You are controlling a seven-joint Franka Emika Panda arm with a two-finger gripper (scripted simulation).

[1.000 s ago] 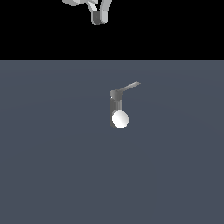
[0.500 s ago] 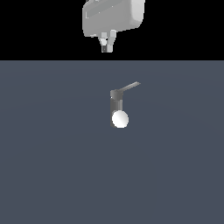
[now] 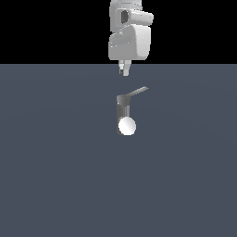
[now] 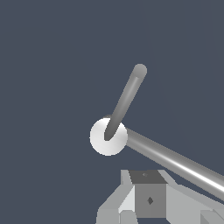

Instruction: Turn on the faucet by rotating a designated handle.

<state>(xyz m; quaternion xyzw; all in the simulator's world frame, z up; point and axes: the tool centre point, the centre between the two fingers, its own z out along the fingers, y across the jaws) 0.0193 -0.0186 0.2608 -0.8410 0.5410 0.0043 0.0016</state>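
Matte rod-shaped handle (image 4: pixel 127 98), gleaming faucet (image 3: pixel 123 107)

In the exterior view the arm (image 3: pixel 129 37) was cut off at the 12 o'clock edge, and the gripper (image 3: pixel 124 71) was too small to tell how its jaws stood. In the wrist view the gripper ran off the 6 o'clock edge, and a grey bar (image 4: pixel 175 162) left the frame toward 4 o'clock.

Blocky white arm (image 3: pixel 129 37), grey joints
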